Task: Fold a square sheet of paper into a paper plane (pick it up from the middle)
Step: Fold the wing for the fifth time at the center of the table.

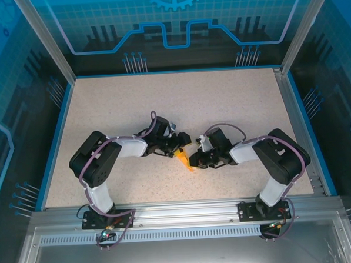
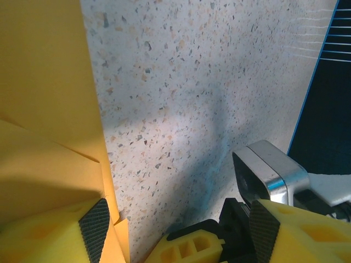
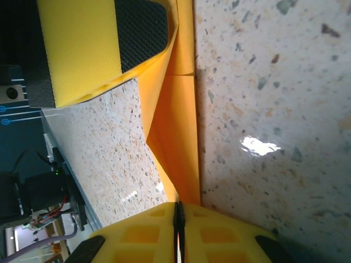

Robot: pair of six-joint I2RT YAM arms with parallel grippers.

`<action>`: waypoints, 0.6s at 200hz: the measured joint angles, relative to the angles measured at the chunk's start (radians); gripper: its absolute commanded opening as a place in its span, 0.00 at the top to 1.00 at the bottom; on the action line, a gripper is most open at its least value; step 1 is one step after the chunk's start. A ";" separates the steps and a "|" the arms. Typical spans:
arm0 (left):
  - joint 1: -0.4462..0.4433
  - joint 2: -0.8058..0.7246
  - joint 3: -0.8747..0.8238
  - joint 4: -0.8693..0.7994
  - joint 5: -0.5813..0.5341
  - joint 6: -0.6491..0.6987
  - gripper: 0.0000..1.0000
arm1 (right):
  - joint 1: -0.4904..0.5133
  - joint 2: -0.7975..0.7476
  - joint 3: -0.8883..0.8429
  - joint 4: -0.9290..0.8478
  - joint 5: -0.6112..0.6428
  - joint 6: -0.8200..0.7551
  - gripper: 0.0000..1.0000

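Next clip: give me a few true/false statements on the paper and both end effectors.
1. The right end effector is shut on the paper. True.
2. The left end effector is clamped tight. False: its jaws stand wide apart, with the paper against one finger.
3. The paper lies flat and unfolded. False: it shows folds and creases.
4. The paper sits between the two end effectors. True.
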 measured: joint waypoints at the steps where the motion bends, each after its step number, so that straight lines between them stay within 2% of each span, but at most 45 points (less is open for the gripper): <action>1: 0.000 0.000 0.000 0.000 0.000 0.000 0.27 | 0.001 0.000 0.001 -0.003 0.002 -0.001 0.91; 48: 0.000 0.001 0.003 -0.005 0.000 0.000 0.27 | 0.015 0.000 0.025 -0.060 0.033 -0.028 0.98; 120: 0.000 0.001 0.006 -0.013 0.000 0.000 0.27 | 0.048 -0.018 0.064 -0.169 0.095 -0.092 0.96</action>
